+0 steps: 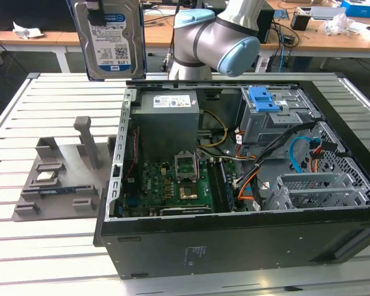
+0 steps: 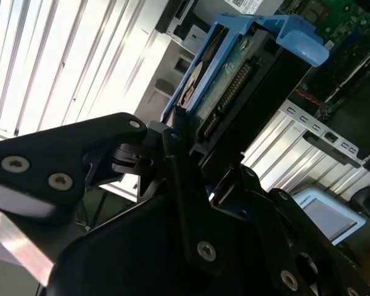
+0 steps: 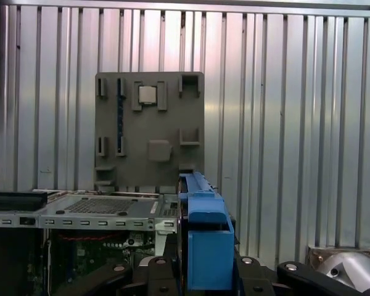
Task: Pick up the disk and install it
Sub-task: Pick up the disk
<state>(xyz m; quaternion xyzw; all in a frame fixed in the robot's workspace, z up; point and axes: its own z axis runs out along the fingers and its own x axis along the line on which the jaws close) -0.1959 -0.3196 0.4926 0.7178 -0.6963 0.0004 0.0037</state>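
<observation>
We see the disk at about eleven o'clock in the exterior view, hanging upright and well above the tabletop with its label facing the camera, so it is picked up but not yet in the machine. The jaws are closed on one short end of it. In the second wrist view the black fingers press against its flat sides just beside the connector end. We judge that this grip leaves the blue bracket and most of the body free, which would suit sliding it into a bay. The arm reaches across at twelve o'clock, behind the open computer case, which lies on its side and takes up the picture from the centre round to four o'clock. Inside it, the drive cage with its blue latch sits at about two o'clock, and the grey power supply sits near the centre. At nine o'clock, apart from the case, a grey holder plate carries a small square chip. The tabletop is pale slatted metal, and the plate and the case rest directly on it. Beyond it, at one o'clock, wooden desks are cluttered with cables, boxes and crumpled paper.
</observation>
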